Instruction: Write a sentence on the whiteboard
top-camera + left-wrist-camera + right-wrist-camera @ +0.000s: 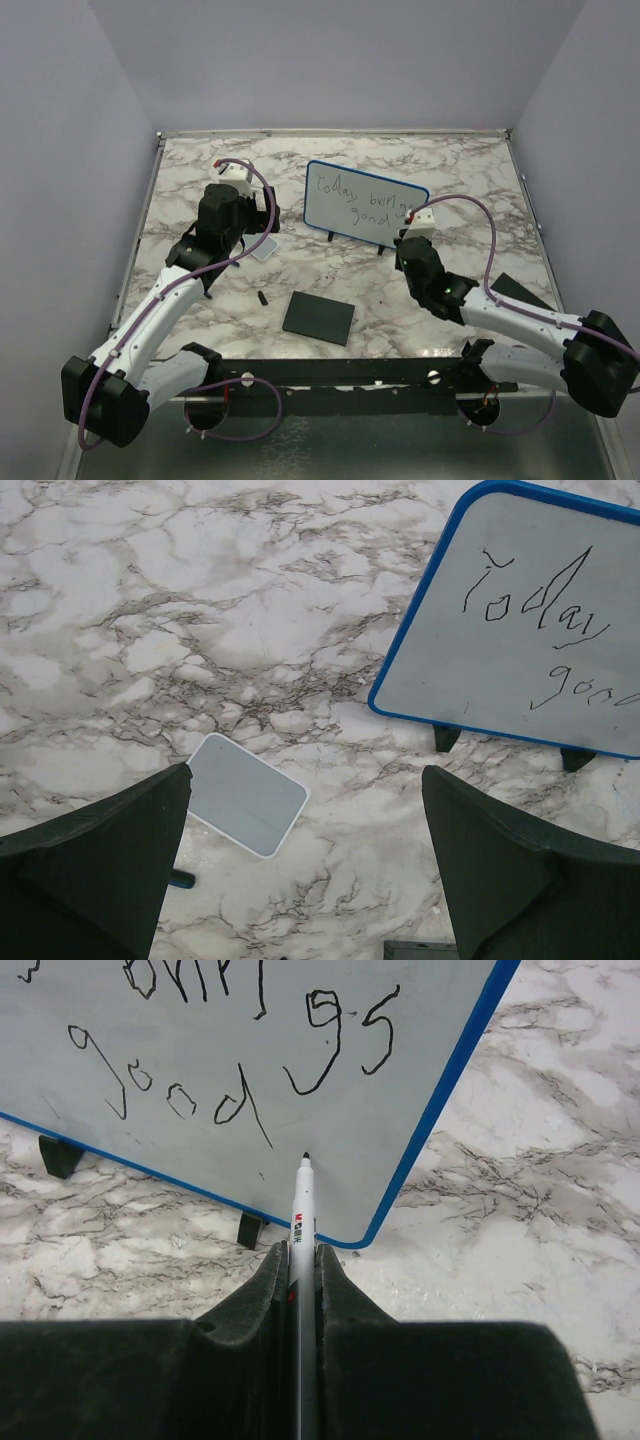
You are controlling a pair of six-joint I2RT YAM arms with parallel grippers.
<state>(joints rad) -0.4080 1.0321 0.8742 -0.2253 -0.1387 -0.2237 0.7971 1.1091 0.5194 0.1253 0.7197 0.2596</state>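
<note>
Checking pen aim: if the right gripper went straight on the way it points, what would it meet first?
Probably the whiteboard: the marker in the right gripper points at its face below the sentence; whether the tip touches is unclear.

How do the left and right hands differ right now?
The left hand is open and empty; the right hand is shut on a marker. The left hand is above the table near a small tile; the right hand faces the whiteboard's lower corner, marker tip just below the writing. Both have dark fingers.
</note>
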